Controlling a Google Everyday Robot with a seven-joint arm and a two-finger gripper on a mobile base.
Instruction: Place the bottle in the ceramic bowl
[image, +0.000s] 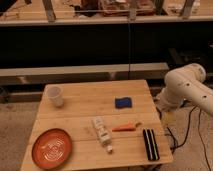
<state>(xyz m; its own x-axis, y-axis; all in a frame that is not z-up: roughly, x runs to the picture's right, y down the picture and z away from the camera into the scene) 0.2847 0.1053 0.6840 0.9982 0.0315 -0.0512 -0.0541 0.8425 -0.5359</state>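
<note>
A small pale bottle (101, 131) lies on its side near the middle front of the wooden table (85, 95), its cap end toward the front edge. The ceramic bowl (52, 148) is orange-red with a pale swirl and sits at the front left corner. My white arm (186, 86) is bent beside the table's right edge. The gripper (165, 113) hangs pale at the arm's lower end, just off the right edge, well away from the bottle and bowl. It holds nothing that I can see.
A white cup (55, 95) stands at the back left. A blue sponge (123, 102) lies at the back right. An orange carrot (125, 128) lies right of the bottle. A black oblong object (150, 144) lies at the front right. Cables trail on the floor at right.
</note>
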